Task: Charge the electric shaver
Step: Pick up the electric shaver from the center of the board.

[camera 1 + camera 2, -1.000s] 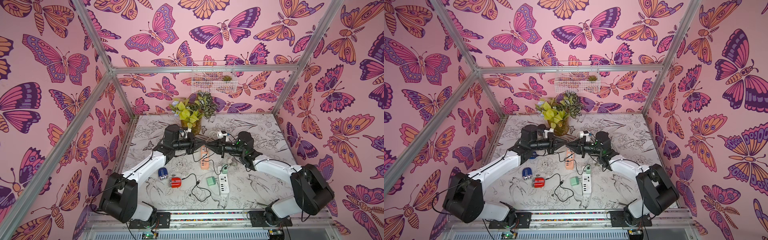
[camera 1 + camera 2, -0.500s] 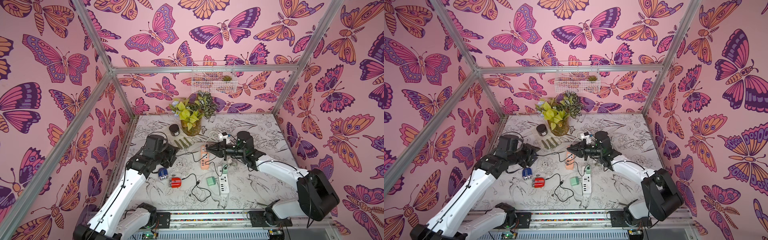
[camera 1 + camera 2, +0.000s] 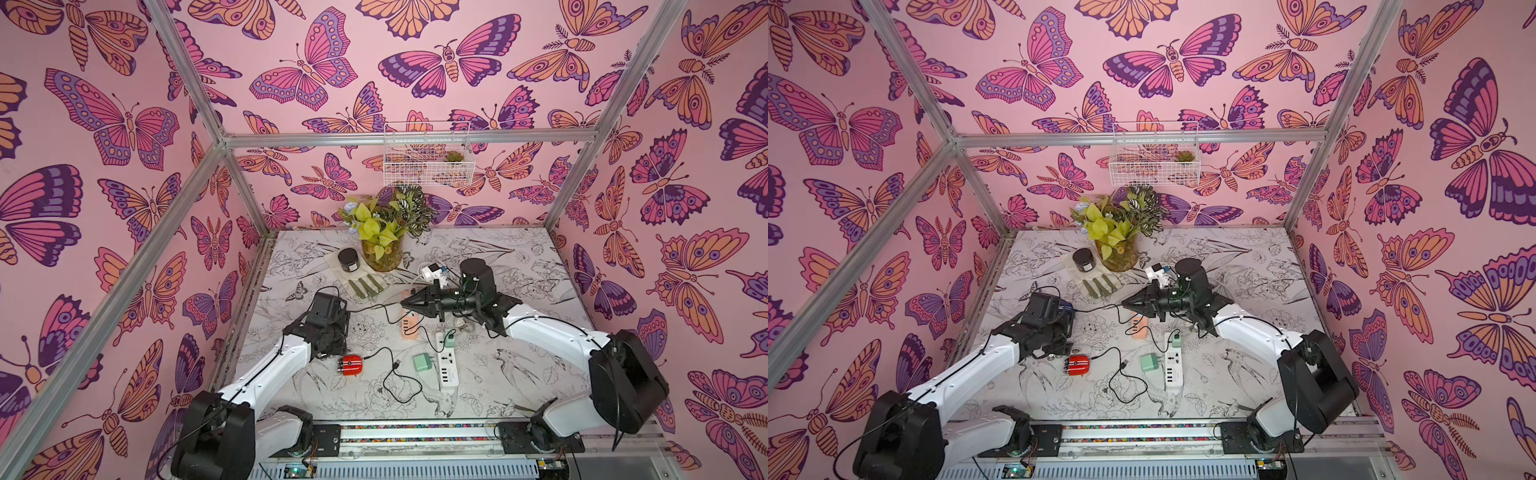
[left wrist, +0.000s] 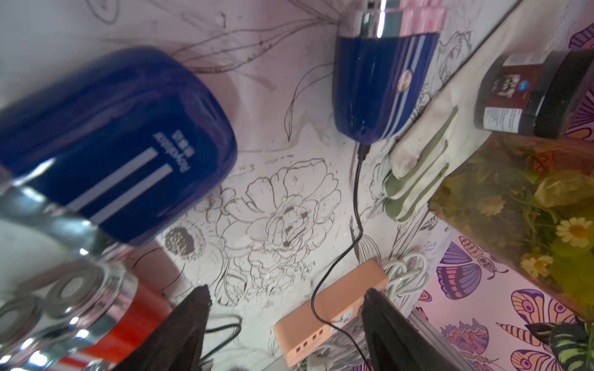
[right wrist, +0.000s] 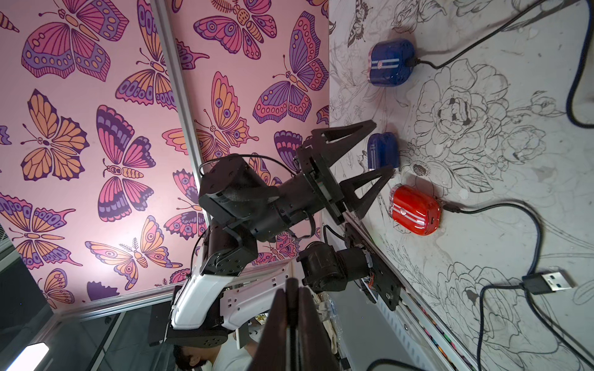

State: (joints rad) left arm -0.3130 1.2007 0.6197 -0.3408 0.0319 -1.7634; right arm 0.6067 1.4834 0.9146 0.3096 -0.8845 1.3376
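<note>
**A:** Where's the shaver on charge?

**B:** The blue shaver (image 5: 390, 62) lies flat on the table (image 3: 519, 374), over on the left-arm side. A black cable (image 4: 355, 199) is plugged into its end.

**A:** And the cable's far end?

**B:** It runs across the orange power strip (image 4: 334, 305) and leaves the left wrist picture. I can't tell which socket it sits in.

**A:** Other shavers?

**B:** A second blue shaver (image 4: 112, 138) is very close to the left wrist camera and blurred. Beside it is a red shaver (image 5: 416, 210), whose own lead ends in a loose USB plug (image 5: 548, 282) lying on the table.

**A:** Is the left gripper holding one?

**B:** No. The left gripper (image 4: 286, 289) is spread wide and holds nothing. From the right wrist, the second blue shaver shows in the gap between its fingers (image 5: 350, 131). The left wrist view puts that shaver off to one side, and I see no contact.

**A:** The right one?

**B:** The right gripper (image 3: 404, 304) is pressed together, empty, and hangs above the orange strip.

**A:** What do the top views give?

**B:** Little. The left arm's wrist covers almost all of both blue shavers, so only the red one is plain.

**A:** Anything behind?

**B:** A beige cloth with green strips, a dark jar (image 4: 520, 93) resting on it, and a glass vase of plants (image 4: 514, 199), cut off at the edge.
</note>
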